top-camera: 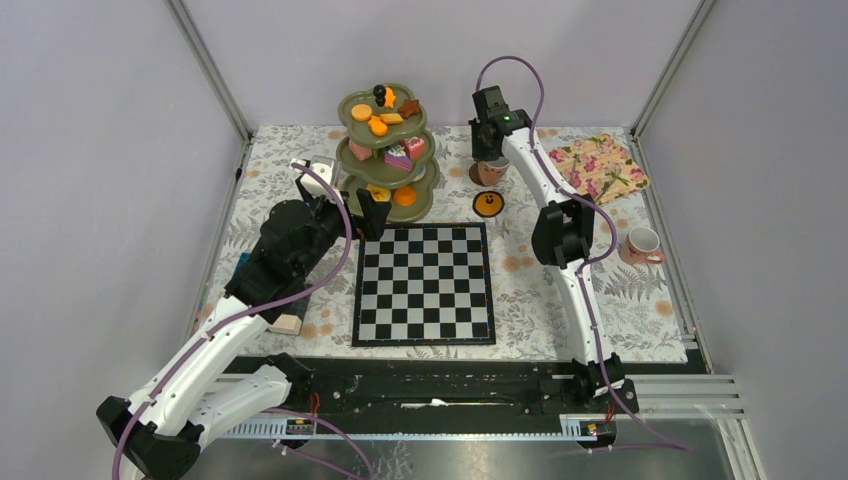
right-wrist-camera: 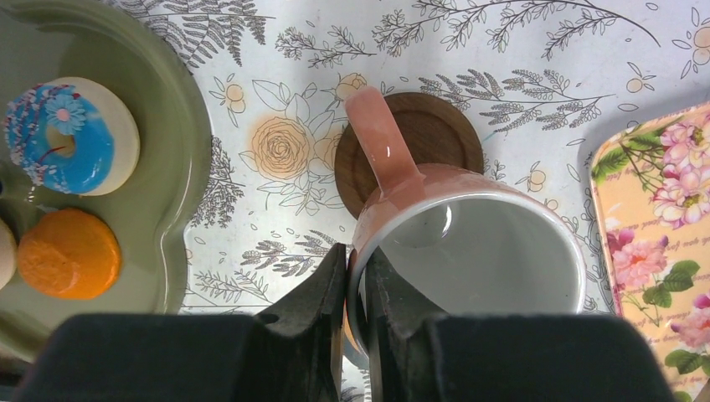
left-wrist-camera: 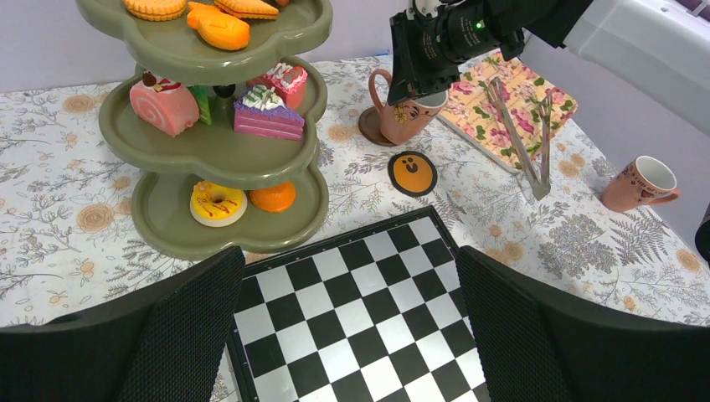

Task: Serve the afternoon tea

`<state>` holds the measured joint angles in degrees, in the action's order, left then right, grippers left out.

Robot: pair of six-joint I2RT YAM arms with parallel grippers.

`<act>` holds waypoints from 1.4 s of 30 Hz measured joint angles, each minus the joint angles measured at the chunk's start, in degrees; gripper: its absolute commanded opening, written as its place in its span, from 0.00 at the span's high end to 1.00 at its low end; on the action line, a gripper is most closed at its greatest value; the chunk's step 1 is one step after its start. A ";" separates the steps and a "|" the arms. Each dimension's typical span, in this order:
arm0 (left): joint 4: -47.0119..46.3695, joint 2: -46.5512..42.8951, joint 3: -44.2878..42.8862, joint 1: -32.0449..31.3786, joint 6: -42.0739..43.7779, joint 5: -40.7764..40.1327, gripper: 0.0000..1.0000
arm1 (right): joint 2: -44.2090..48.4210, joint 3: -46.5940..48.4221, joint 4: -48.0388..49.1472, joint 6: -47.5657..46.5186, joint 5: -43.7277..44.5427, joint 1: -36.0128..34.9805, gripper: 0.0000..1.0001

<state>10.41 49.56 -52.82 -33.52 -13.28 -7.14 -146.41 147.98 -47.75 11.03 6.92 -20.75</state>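
Above floral tablecloth, right tool pinches cup rim; left tool gapes empty.

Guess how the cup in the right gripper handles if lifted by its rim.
The cup looks glossy and hard, so it may slip. The right gripper pinches one rim wall, off-centre, so it will probably tilt. It looks empty, so likely light.

the top external view looks down from above and behind the arm bases over the whole table. the left wrist view sits low, facing across the chessboard toward the stand. the right wrist view looks straight down, very close, onto a cup and coaster. all three share cup and stand.
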 measured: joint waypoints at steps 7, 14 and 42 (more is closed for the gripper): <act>0.00 -0.22 0.00 0.00 0.00 0.00 0.01 | -0.59 0.07 1.14 -0.92 0.20 -0.13 0.89; 0.00 -0.46 0.04 0.00 -0.02 0.02 0.01 | -0.63 0.20 2.14 -1.38 0.20 -0.24 0.86; 0.00 -0.46 0.07 0.00 -0.02 0.02 0.01 | -2.16 2.08 5.75 -4.00 0.50 -1.16 0.46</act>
<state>10.41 49.10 -52.75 -33.52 -13.30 -7.11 -148.57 150.06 -42.00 7.03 7.42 -21.91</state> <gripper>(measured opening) 0.990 0.486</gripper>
